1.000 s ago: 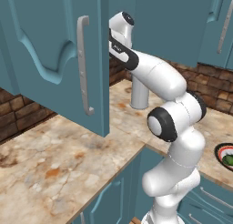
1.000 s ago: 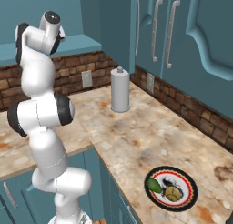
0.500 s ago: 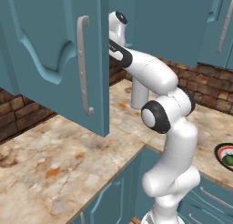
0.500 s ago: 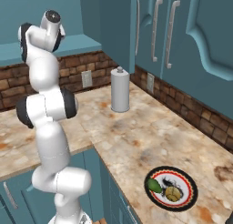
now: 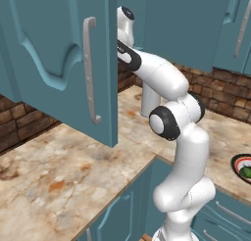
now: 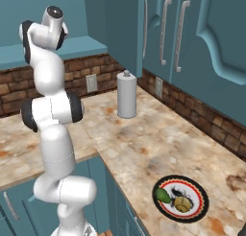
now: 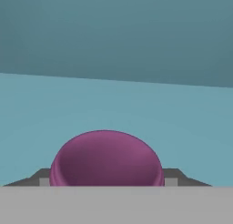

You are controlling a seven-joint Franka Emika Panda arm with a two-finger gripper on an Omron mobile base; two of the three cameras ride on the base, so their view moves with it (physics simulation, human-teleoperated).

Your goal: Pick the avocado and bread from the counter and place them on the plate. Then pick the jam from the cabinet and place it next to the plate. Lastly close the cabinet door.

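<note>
Hand view has the jam (image 7: 106, 158) sitting dead centre at the bottom of the frame, a rounded purple jar lifted off the pale teal shelf of the cabinet (image 7: 113, 104), with the dark finger tips (image 7: 40, 176) poking out just to either side of it. So the gripper (image 7: 106, 180) is holding the jar, with the jaws pressing on it. In the left base view the arm reaches up into the upper middle of the frame, past the edge of the open cabinet door (image 5: 59, 63) with its long grey bar handle (image 5: 89, 71), which hangs wide so the hand can get inside. In the right base view the plate (image 6: 181, 199) lies at the lower right on the marbled counter (image 6: 158, 134), already bearing the avocado (image 6: 163, 195) and the bread (image 6: 181, 204) side by side, so my guess is the jar is the step in hand. A grey paper-towel roll (image 6: 127, 94) stands near the brick wall at centre. No label or writing is readable on anything.
</note>
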